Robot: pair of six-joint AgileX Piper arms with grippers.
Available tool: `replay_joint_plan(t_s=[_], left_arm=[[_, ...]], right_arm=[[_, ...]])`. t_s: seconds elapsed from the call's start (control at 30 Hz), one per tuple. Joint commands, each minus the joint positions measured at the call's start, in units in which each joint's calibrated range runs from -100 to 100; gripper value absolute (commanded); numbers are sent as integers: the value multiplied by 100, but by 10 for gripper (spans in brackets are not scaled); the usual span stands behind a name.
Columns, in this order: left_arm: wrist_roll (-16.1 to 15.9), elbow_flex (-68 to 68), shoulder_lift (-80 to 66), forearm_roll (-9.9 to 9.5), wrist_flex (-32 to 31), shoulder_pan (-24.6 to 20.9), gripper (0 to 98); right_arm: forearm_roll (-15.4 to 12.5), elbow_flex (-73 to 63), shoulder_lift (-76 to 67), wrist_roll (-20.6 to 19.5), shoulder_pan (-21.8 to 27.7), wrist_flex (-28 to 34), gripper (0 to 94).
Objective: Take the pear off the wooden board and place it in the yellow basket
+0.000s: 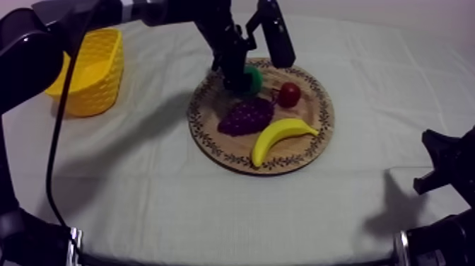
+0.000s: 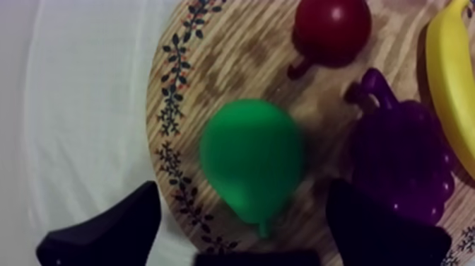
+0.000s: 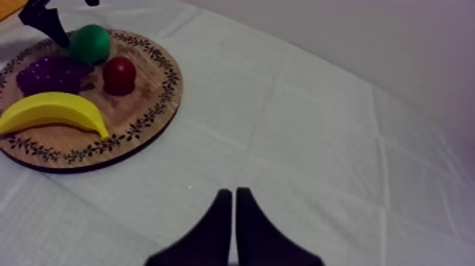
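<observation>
The green pear (image 1: pixel 250 76) lies on the far side of the round wooden board (image 1: pixel 319 122), beside the grapes (image 1: pixel 245 117) and the small red fruit (image 1: pixel 288 94). My left gripper (image 1: pixel 236 79) reaches in from the upper left and hangs low over the pear. In the left wrist view its black fingers (image 2: pixel 106 233) stand open on either side of the pear (image 2: pixel 251 159), apart from it. The yellow basket (image 1: pixel 92 71) sits at the far left. My right gripper (image 3: pixel 233 194) is shut on nothing above bare cloth, right of the board (image 3: pixel 152 92).
A banana (image 1: pixel 281 136) lies on the board's near side, in front of the grapes. The right arm (image 1: pixel 442 166) rests low at the right edge. Open cloth lies between the board and the basket.
</observation>
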Motion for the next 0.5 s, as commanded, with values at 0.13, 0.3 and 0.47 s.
replay_joint_plan(t_s=[0.13,0.3,0.47], left_arm=[[-17,-398,364,-4,93,-17,882],[-60,-725,664,29,226,-17,871],[-78,-943,875,54,323,9,851]], right_arm=[[0,-1,-1,1,-3,0,3],[0,-1,-1,1,-3,0,3],[0,-1,-1,1,-3,0,3]])
